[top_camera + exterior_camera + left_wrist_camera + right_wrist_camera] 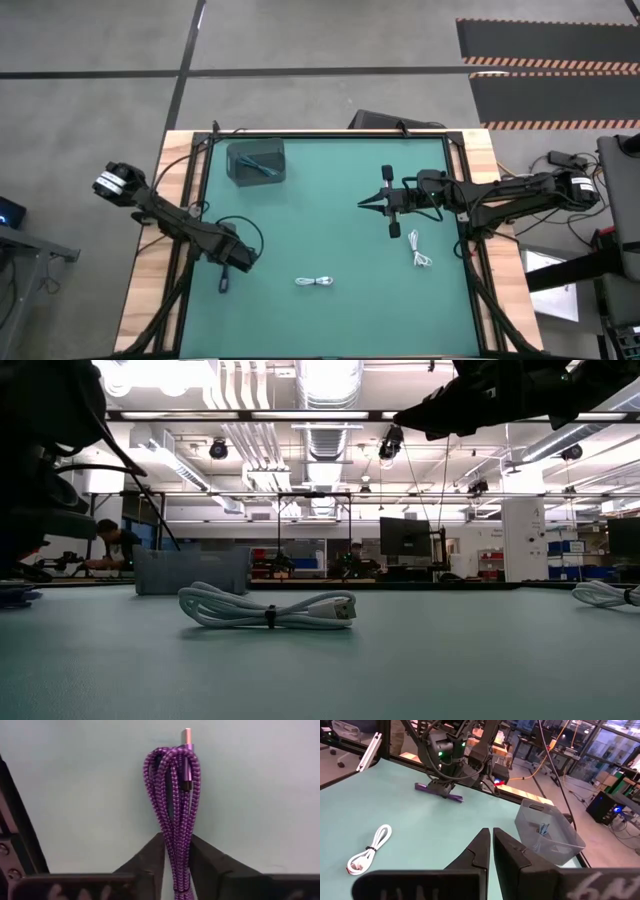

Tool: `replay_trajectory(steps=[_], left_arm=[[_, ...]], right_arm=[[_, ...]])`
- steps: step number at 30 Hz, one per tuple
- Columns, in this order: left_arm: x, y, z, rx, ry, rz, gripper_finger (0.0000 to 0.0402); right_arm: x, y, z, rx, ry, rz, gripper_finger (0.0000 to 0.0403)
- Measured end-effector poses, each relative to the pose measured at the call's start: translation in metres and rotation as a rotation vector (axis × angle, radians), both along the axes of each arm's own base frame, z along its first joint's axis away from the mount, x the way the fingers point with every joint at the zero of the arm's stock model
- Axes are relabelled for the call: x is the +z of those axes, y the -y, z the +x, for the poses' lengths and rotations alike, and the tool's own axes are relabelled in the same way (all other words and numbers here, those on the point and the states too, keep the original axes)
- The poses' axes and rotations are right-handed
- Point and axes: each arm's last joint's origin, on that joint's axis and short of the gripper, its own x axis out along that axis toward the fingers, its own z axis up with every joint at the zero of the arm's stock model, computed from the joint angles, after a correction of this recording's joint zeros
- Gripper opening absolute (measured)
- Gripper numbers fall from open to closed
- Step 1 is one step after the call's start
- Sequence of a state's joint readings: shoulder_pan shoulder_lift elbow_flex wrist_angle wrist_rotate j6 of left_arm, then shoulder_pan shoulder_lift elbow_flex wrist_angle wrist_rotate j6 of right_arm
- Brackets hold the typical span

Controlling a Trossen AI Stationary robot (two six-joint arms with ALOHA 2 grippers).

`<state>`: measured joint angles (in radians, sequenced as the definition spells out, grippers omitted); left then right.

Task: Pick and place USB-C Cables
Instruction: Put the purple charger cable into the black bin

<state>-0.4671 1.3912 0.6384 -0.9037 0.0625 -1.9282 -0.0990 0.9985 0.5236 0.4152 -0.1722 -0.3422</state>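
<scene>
A purple braided USB-C cable lies as a slim bundle on the green mat near the table's left edge. My left gripper stands over it, pointing down, its fingers shut on the bundle. One white looped cable lies near the table's front middle. Another white cable lies at the right. A grey box at the far left holds a blue cable. My right gripper hovers level above the mat's right half, shut, holding nothing. My left gripper pinches the purple bundle near its middle between its two fingers. The fingers come from above, pointing down, and lie across the bundle. The cable lies flat on the mat, its connector end sticking out beyond the fingers.
The black frame rail runs close beside my left gripper along the mat's left edge. Open mat lies between the purple cable and the grey box.
</scene>
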Motion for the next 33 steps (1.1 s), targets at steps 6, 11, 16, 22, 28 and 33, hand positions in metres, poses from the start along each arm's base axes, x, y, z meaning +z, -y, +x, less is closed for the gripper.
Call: replay_trajectory(steps=[6,11,16,22,28,33], left_arm=[[0.000,0.000,-0.001,0.000,-0.006,0.004,0.0012],[0.001,0.000,0.000,-0.006,-0.011,0.002,0.0009],[0.019,0.006,0.013,-0.085,0.063,-0.044,0.0009],[0.059,0.015,0.037,-0.335,0.239,-0.113,0.0009],[0.101,0.012,0.061,-0.568,0.400,-0.115,0.0009],[0.127,-0.003,0.075,-0.698,0.491,-0.067,0.0009]], right_arm=[[0.000,0.000,0.000,0.000,0.000,0.001,0.0013],[0.000,0.000,0.000,0.000,-0.002,0.001,0.0013],[-0.002,0.000,0.000,0.000,-0.020,0.003,0.0013],[-0.002,0.000,0.000,-0.001,-0.019,0.007,0.0013],[-0.002,0.000,0.000,-0.002,-0.018,0.012,0.0013],[-0.002,0.000,0.000,-0.003,-0.023,0.020,0.0013]])
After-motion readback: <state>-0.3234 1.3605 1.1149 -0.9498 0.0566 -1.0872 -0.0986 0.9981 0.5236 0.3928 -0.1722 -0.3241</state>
